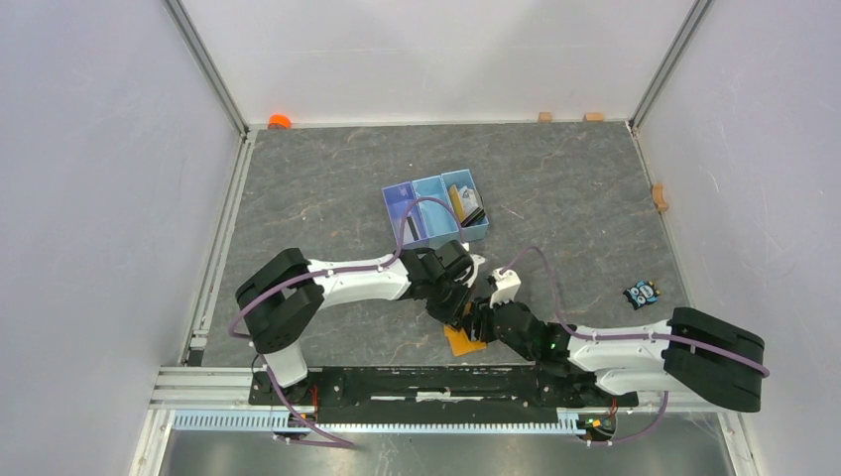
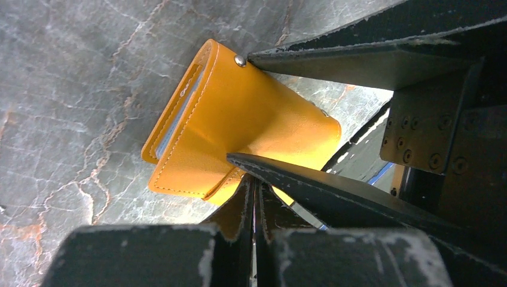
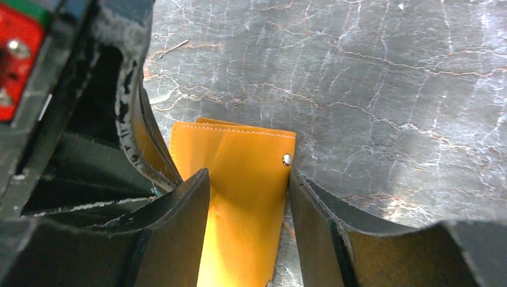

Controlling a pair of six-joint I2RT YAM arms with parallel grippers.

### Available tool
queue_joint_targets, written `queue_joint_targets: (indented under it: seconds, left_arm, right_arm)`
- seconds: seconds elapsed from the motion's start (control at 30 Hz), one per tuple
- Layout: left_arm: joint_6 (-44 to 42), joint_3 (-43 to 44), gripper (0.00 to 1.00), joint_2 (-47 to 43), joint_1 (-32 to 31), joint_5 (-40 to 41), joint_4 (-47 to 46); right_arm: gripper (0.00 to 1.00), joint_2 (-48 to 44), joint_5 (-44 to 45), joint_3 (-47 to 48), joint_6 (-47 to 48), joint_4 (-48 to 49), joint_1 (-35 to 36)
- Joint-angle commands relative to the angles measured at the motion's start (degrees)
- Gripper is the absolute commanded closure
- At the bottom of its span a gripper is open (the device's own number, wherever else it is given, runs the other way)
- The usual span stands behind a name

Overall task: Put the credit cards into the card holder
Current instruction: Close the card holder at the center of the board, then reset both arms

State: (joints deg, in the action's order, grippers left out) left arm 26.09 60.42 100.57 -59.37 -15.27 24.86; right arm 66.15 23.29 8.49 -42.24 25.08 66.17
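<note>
The card holder [image 1: 462, 342], an orange-tan wallet with a metal snap, lies folded on the table near the front, between both arms. My right gripper [image 3: 248, 176] grips the card holder [image 3: 233, 149] across its width, one finger on each long edge. My left gripper [image 2: 254, 182] is shut, its tips pinching the clasp tab at the edge of the card holder [image 2: 239, 119]. In the left wrist view the right gripper's fingers [image 2: 335, 191] flank the wallet. The credit cards [image 1: 469, 205] rest in the blue tray [image 1: 433, 184] farther back; the arm's cable partly hides them.
A small black-and-blue gadget [image 1: 642, 294] lies at the right. An orange object [image 1: 280, 121] sits in the back left corner, and small wooden blocks [image 1: 659, 196] line the right and back edges. White walls enclose the table on three sides.
</note>
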Motion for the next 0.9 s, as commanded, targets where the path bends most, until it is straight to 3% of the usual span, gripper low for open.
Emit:
queue_joint_targets:
  seconds: [0.0,0.87]
  left_arm:
    - [1.3,-4.3,0.98,8.0,-3.0,6.6,0.9]
    - [-0.1,3.8,0.98,18.2,-6.9,16.7,8.4]
  right_arm:
    - [0.42,0.0,3.1,-1.7,-1.7,-11.2,0.4]
    - [0.38,-12.0,14.9,-3.3,-8.2,-29.1,0.4]
